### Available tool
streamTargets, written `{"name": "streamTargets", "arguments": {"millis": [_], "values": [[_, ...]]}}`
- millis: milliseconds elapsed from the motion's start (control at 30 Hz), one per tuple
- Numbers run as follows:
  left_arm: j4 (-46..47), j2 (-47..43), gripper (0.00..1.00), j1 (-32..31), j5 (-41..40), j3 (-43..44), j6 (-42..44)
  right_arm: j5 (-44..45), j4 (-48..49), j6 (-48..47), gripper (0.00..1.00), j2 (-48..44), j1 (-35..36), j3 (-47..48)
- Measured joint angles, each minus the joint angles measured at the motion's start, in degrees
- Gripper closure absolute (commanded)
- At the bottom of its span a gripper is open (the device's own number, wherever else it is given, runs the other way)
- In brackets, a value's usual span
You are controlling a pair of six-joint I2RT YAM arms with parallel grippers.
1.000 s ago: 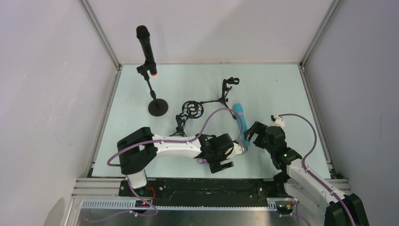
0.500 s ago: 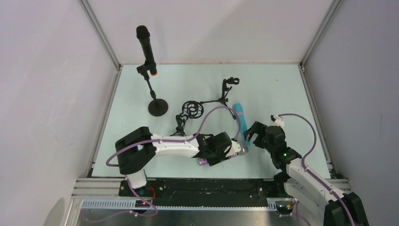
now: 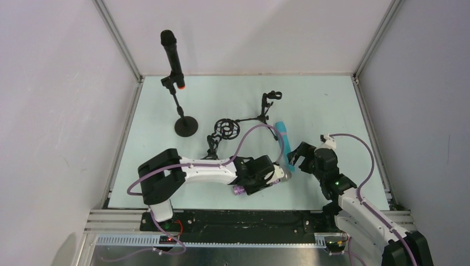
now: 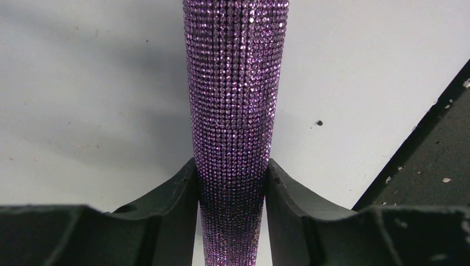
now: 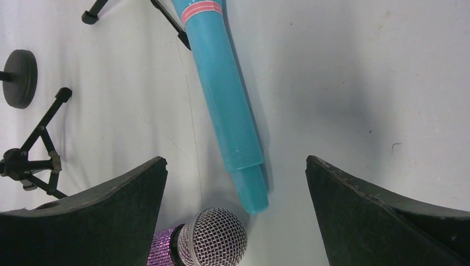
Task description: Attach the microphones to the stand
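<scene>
Purple glittery microphone point(image 4: 235, 111) pinched in left jaws; right jaws apart

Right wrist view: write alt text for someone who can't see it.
A blue microphone lies on the white table between the fingers of the open right gripper. Its near end is close to the silver mesh head of the purple microphone. Black stand legs sit at the left.

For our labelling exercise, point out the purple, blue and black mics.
purple mic point(image 4: 235, 111): left wrist view, glittery handle.
blue mic point(image 5: 221, 88): right wrist view, handle.
black mic point(image 3: 173, 60): top external view, handle.
</scene>
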Motion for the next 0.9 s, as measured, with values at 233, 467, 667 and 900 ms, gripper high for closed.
{"name": "streamTargets", "arguments": {"millis": [233,467,667,900], "values": [[-2.03,-0.37,1.0,0.02,-2.27,0.15,-1.97,0.02,-1.95,-1.16,0.0,-4.17,-0.24,0.39],[-3.37,-5.03,1.0,0.13,-5.33,0.15,-2.6,-0.24,-4.61,-2.58,0.0,-13.55,-0.85,3.17],[-2.38,-10.88,1.0,1.29,-6.43,0.17,-4.63,-0.48,-6.78,-5.07,0.0,-19.37,-1.4,7.32],[-0.22,-16.0,1.0,5.25,-5.68,0.2,-8.55,-2.19,-9.16,-7.89,0.0,-20.04,-2.23,14.99]]}}
